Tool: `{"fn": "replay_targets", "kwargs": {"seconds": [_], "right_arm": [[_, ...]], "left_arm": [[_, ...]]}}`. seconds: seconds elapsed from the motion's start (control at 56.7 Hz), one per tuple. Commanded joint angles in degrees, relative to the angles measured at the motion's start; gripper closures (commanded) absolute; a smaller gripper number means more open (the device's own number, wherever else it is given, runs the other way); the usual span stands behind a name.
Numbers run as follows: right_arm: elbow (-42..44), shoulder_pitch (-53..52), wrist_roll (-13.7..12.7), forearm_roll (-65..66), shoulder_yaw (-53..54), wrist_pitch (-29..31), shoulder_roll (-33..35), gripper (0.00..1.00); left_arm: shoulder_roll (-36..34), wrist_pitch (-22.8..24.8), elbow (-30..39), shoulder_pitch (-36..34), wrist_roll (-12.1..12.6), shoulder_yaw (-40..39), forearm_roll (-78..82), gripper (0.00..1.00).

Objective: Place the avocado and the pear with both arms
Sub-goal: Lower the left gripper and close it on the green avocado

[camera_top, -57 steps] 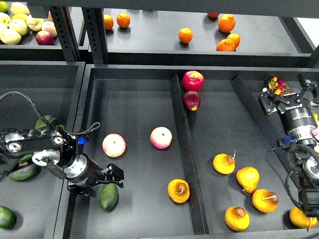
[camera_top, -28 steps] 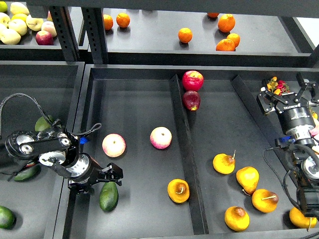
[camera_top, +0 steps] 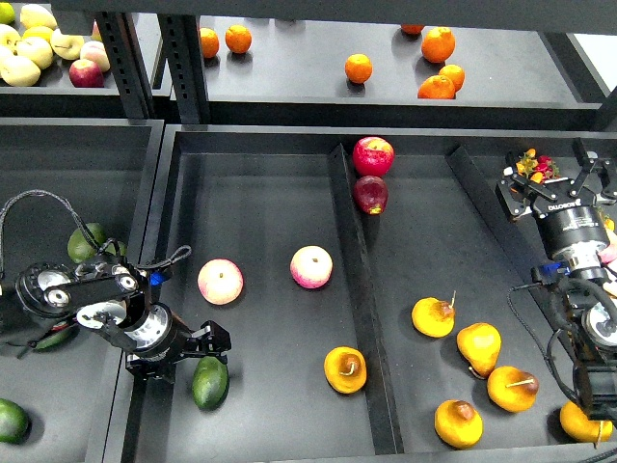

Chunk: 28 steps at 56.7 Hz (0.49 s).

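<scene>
A dark green avocado [camera_top: 210,382] lies in the left compartment of the middle tray [camera_top: 260,145], near its front left corner. My left gripper [camera_top: 200,349] is open and empty, just above and left of the avocado, apart from it. A yellow-orange pear [camera_top: 345,369] lies in the same compartment, against the divider [camera_top: 349,270]. Several more pears [camera_top: 479,348] lie in the right compartment. My right gripper [camera_top: 551,174] is open and empty, raised at the far right over the tray's right wall.
Two pink apples [camera_top: 221,282] [camera_top: 311,267] lie in the left compartment and two red apples [camera_top: 373,155] at the back of the right one. More avocados [camera_top: 85,241] lie in the left tray. Oranges [camera_top: 359,68] sit on the back shelf.
My left gripper has lowered a little toward the avocado, which stays lying in place. My right arm has barely moved.
</scene>
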<state>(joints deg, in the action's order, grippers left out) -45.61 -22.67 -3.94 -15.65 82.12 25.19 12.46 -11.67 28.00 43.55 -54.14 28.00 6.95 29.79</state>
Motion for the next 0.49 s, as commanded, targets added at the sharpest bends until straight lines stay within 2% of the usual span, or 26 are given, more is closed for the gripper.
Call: {"fn": "replay_targets", "kwargs": {"seconds": [0.0,0.476], "right_arm": [[-0.01,-0.01,-0.02,0.01,0.06,0.04,0.02,0.00],[-0.10,-0.09,0.07,0.01,0.24,0.04,0.02,0.00]], "left_arm": [[0.51,0.00,-1.10,0.52,0.00,-0.01,0.00,0.00],[2.97,0.00,-4.79,2.02,0.00,-0.09,0.00,0.00]]}}
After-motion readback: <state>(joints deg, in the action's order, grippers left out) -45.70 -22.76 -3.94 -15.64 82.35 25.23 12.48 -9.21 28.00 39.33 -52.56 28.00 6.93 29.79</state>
